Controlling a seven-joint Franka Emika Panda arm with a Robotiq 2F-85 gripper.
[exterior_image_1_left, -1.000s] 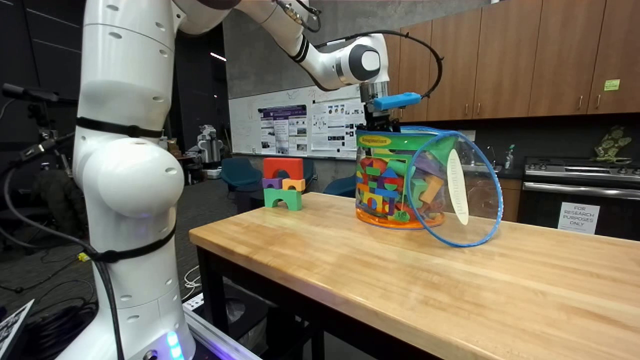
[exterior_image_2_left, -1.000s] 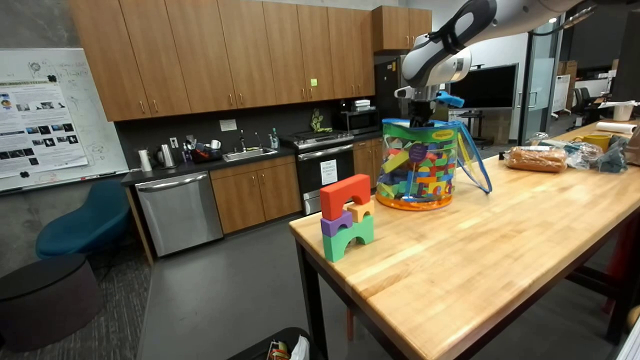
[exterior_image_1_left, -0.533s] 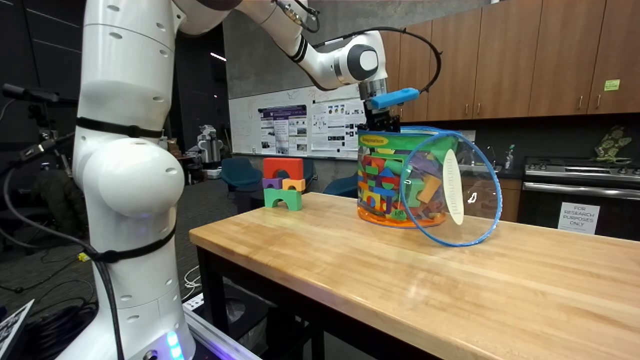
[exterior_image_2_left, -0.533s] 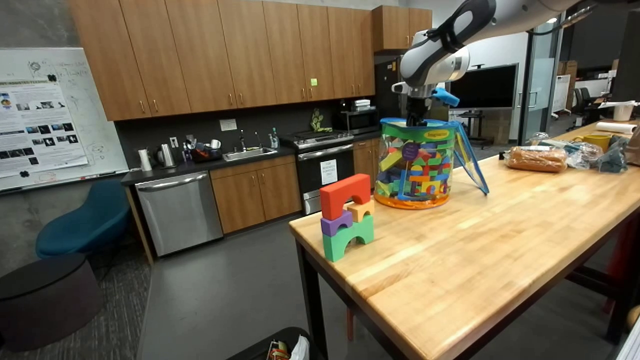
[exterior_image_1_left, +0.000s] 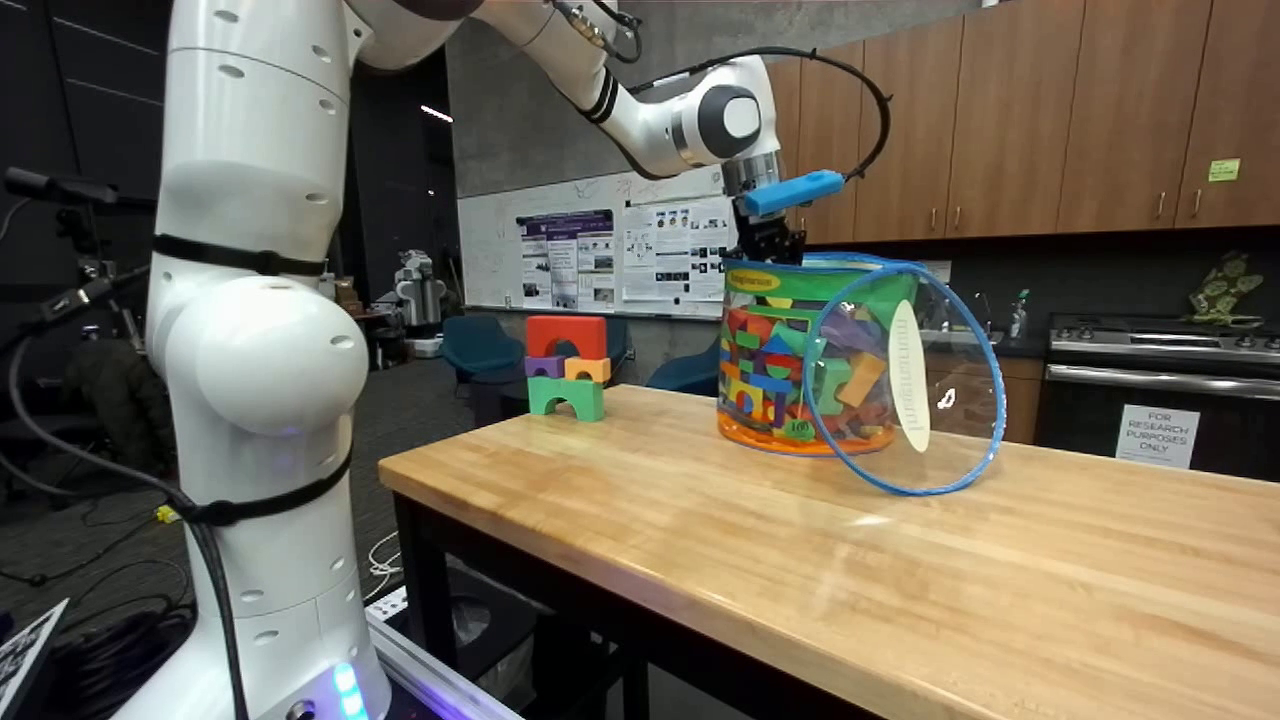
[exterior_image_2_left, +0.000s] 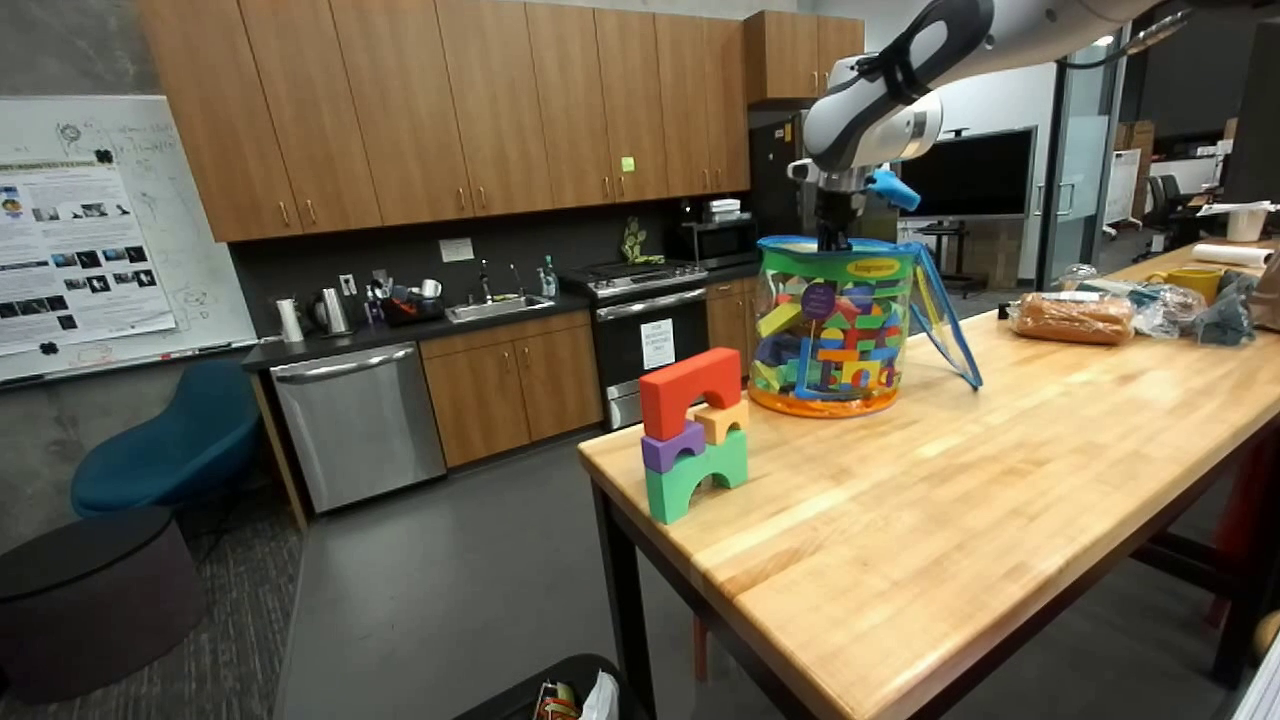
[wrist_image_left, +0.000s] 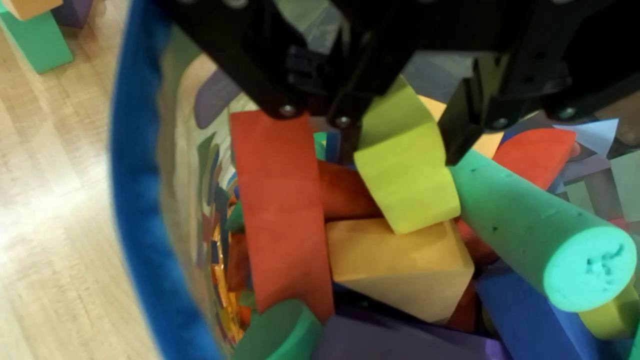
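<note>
My gripper (wrist_image_left: 400, 147) reaches down inside a clear bag with a blue rim (wrist_image_left: 132, 150), full of foam blocks. Its fingers stand on both sides of a yellow-green block (wrist_image_left: 407, 185) and press on it; the block's edge dents at the right fingertip. Around it lie a red block (wrist_image_left: 280, 200), an orange block (wrist_image_left: 400, 255) and a green cylinder (wrist_image_left: 545, 220). In both exterior views the bag (exterior_image_1_left: 800, 290) stands upright on the table, and its front wall hides the fingertips of the gripper (exterior_image_2_left: 835, 232).
The bag's round clear lid (exterior_image_1_left: 965, 400) hangs open at its side, resting on the table (exterior_image_1_left: 700, 500). A small stack topped by a red arch (exterior_image_2_left: 690, 390) stands near the table corner. Wrapped bread (exterior_image_2_left: 1070, 318) and a yellow mug (exterior_image_2_left: 1195, 283) lie farther along.
The bag and its lid have shifted slightly, and the wrist has tilted and risen a little. The block stack has stayed put.
</note>
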